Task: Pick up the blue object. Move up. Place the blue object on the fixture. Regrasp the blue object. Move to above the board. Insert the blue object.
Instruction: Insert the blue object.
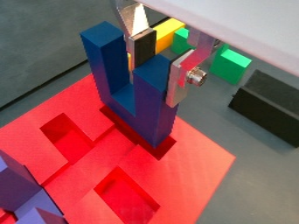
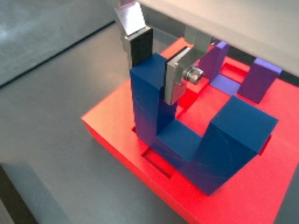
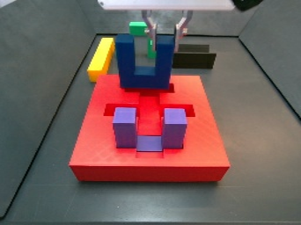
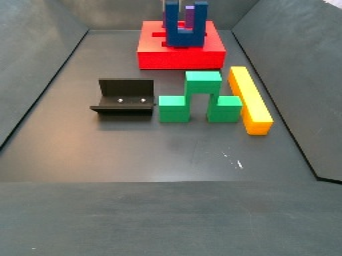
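The blue object (image 3: pixel 143 77) is a navy U-shaped block held upright with its base just above a recess at the far end of the red board (image 3: pixel 147 165). It shows in both wrist views (image 1: pixel 149 109) (image 2: pixel 176 144) and in a side view (image 4: pixel 183 35). My gripper (image 3: pixel 165 42) comes down from above and straddles the top of one prong. In both wrist views (image 1: pixel 160 72) (image 2: pixel 156 68) the dark pad and the silver plate lie against opposite faces of that prong. The black fixture (image 4: pixel 123 98) stands on the floor, apart from the board and bare.
A purple U-shaped block (image 3: pixel 123 123) sits in the board's near recess. A green block (image 4: pixel 201 100) and a long yellow bar (image 4: pixel 250 100) lie on the floor next to the fixture. Dark walls enclose the floor.
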{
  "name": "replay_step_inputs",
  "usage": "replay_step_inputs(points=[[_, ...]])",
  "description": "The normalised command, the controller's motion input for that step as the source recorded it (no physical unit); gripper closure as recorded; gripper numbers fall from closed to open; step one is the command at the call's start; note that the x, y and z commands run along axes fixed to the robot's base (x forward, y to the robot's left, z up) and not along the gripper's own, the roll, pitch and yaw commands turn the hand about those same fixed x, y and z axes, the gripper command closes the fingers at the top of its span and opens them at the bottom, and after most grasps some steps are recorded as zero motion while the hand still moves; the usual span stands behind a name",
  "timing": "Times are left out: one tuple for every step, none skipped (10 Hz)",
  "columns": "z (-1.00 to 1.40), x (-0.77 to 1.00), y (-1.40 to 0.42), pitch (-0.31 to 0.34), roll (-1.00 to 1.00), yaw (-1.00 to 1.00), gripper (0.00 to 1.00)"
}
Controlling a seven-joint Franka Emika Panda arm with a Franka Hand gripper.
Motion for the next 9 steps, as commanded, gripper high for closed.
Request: replay_step_inputs(points=[[-0.11,0.10,-0.10,0.020,0.00,0.00,1.00],[-0.02,0.25,-0.16,0.019,0.01,0.05,1.00],[0.00,0.29,-0.14,0.026,0.05,0.07,1.00],[0.00,0.31,-0.13,0.041,0.06,0.09,1.00],[-0.25,0.13,-0.04,0.036,0.11,0.03,1.00],[-0.38,0.05,0.00,0.026,0.09,0.00,1.00],[-0.31,0.00,0.17,0.021,0.00,0.00,1.00],[-0.27,0.00,0.25,0.000,-0.20,0.21,1.00],[-0.52,0.03,0.17,-0.011,-0.15,0.30,1.00]])
